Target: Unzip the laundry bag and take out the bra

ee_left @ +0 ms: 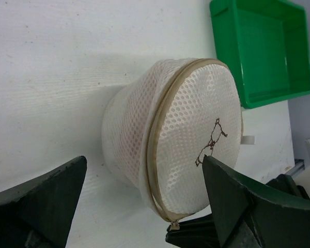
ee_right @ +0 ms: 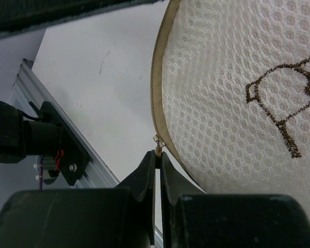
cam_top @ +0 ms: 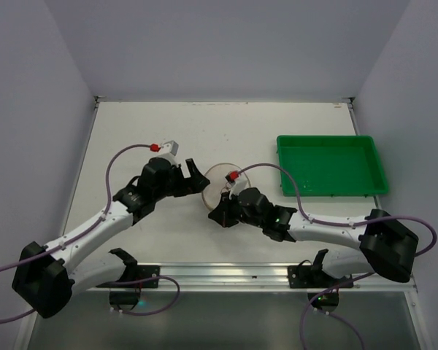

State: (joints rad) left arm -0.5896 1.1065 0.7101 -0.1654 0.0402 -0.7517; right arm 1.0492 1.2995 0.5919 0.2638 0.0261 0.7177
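Now the laundry bag (cam_top: 220,175) sits near the middle of the white table (cam_top: 139,138). Its flat face, with the little bra drawing (ee_right: 279,98), is turned toward the right gripper (ee_right: 157,164). The zip looks closed all the way round. That gripper is squeezed almost fully together and pinches the tiny zip pull (ee_right: 157,147) at the bag's near edge. The left gripper (cam_top: 198,179) is wide open, holds nothing, and sits just left of the bag. The green tray (cam_top: 332,164) lies well off to the right.
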